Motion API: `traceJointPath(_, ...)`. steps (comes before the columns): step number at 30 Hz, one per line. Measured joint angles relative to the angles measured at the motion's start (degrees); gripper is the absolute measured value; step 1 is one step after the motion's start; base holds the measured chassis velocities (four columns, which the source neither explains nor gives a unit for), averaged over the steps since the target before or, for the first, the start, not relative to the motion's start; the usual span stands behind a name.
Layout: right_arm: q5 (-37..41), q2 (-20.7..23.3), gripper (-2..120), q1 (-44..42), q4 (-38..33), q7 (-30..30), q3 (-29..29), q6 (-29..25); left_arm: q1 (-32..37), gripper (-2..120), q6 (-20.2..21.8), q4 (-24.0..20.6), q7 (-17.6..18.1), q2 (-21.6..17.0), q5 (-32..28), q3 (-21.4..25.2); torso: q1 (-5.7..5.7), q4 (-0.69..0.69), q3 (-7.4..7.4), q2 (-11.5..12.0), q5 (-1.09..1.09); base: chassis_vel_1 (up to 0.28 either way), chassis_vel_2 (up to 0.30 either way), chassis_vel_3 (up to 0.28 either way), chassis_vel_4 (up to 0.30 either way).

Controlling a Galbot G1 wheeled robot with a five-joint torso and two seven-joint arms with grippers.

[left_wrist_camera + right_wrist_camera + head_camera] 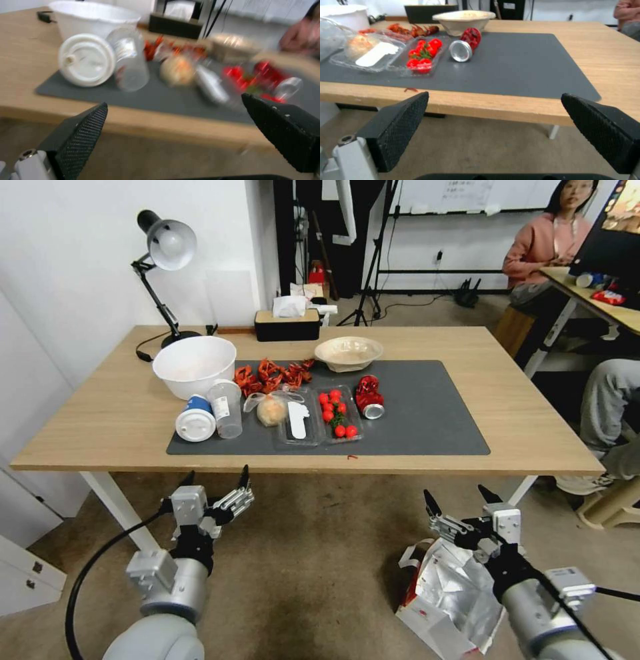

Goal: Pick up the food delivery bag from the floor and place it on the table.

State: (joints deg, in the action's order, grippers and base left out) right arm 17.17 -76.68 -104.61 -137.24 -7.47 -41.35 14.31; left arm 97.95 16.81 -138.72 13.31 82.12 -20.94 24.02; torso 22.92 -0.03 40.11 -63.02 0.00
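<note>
bag (453,587) lies on floor (320,567); right gripper (461,499) above it, jaws apart

even bright room light | left wrist view motion-blurred | others sharp

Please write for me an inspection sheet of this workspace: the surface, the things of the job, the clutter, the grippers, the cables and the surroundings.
Surface: table, light wood, with a dark grey mat.
Job's things: food delivery bag on the floor, foil lining showing.
Clutter: white bowl, beige bowl, two cups lying down, tomato tray, red can, tissue box.
Grippers: left gripper open, below the table's edge; right gripper open, above the bag.
Cables: lamp cord on the table; black cable on the left arm.
Surroundings: desk lamp, seated people at right.
</note>
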Motion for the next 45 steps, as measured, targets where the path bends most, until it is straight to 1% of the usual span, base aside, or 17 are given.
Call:
traceJointPath(1, 0.19, 0.04, 100, 0.17, 0.24, -0.29, -0.16, -0.59, 0.69, 100, -2.48, 0.19, -0.35, 0.04, -0.62, -0.37, 0.0, 0.03, 0.0, 0.0, -0.01, 0.0, 0.0, 0.0, 0.0)
traceJointPath(2, 0.23, 0.02, 100, 0.25, 0.48, -0.59, -0.18, -1.14, 1.18, 100, -4.52, 0.6, -0.91, 0.07, -0.73, -0.5, 0.0, 0.04, 0.0, 0.0, 0.02, 0.0, 0.0, 0.0, 0.0)
traceJointPath(3, 0.23, 0.02, 100, 0.25, 0.48, -0.59, -0.18, -1.14, 1.18, 100, -4.52, 0.6, -0.91, 0.07, -0.73, -0.5, 0.0, 0.04, 0.0, 0.0, 0.02, 0.0, 0.0, 0.0, 0.0)
traceJointPath(5, 0.24, -0.17, 100, 0.25, 0.88, -1.28, -0.09, -2.4, 1.73, 100, -7.26, 1.34, -2.12, 0.13, -0.52, -0.52, -0.01, 0.03, 0.0, 0.0, -0.02, 0.0, 0.0, 0.0, 0.0)
traceJointPath(7, 0.24, -0.28, 100, 0.23, 1.12, -1.7, -0.02, -3.11, 1.92, 100, -7.84, 1.48, -2.52, 0.14, -0.4, -0.52, -0.01, 0.03, 0.0, 0.0, -0.01, 0.0, 0.0, 0.0, 0.0)
traceJointPath(10, 0.41, -0.45, 100, 0.2, 1.56, -1.94, 0.06, -4.08, 2.32, 100, -9.81, 2.03, -3.85, 0.22, -0.25, -0.53, 0.0, 0.03, 0.0, 0.0, -0.01, 0.0, 0.0, 0.0, 0.0)
traceJointPath(21, 0.11, -1.1, 100, -0.02, 1.94, -1.98, 0.47, -4.87, 2.48, 100, -10.74, 2.27, -4.37, 0.04, -0.44, -0.38, -0.01, 0.03, 0.0, 0.0, -0.01, 0.0, 0.0, 0.0, 0.0)
traceJointPath(28, -0.07, -1.47, 100, -0.06, 2.29, -2.18, 0.7, -5.66, 2.4, 100, -10.88, 2.55, -3.3, -0.19, -1.06, -0.4, -0.05, 0.03, -0.06, 0.12, -0.01, 0.0, 0.0, 0.0, 0.0)
traceJointPath(35, -0.05, -1.78, 100, -0.15, 2.45, -2.3, 0.67, -5.88, 2.13, 100, -10.7, 2.55, -3.88, -0.49, -1.21, -0.24, -0.79, 0.03, -0.96, 1.75, 0.0, 0.0, 0.0, 0.0, 0.0)
traceJointPath(38, -0.09, -2.03, 100, -0.27, 2.4, -2.33, 0.68, -5.91, 2.08, 100, -10.17, 2.53, -3.9, -0.58, -1.24, -0.17, -1.36, 0.03, -1.65, 3.01, -0.01, 0.0, 0.0, 0.0, 0.0)
traceJointPath(43, -0.09, -1.96, 100, -0.31, 2.34, -2.4, 0.55, -5.92, 2.14, 100, -9.98, 2.42, -3.89, -0.52, -1.22, -0.16, -1.88, 0.03, -2.28, 4.17, 0.0, 0.0, 0.0, 0.0, 0.0)
traceJointPath(45, -0.07, -1.87, 100, -0.36, 2.31, -2.41, 0.45, -5.98, 2.11, 100, -9.94, 2.42, -3.88, -0.41, -1.19, -0.11, -2.25, 0.03, -2.78, 5.04, 0.0, 0.0, 0.0, 0.0, 0.0)
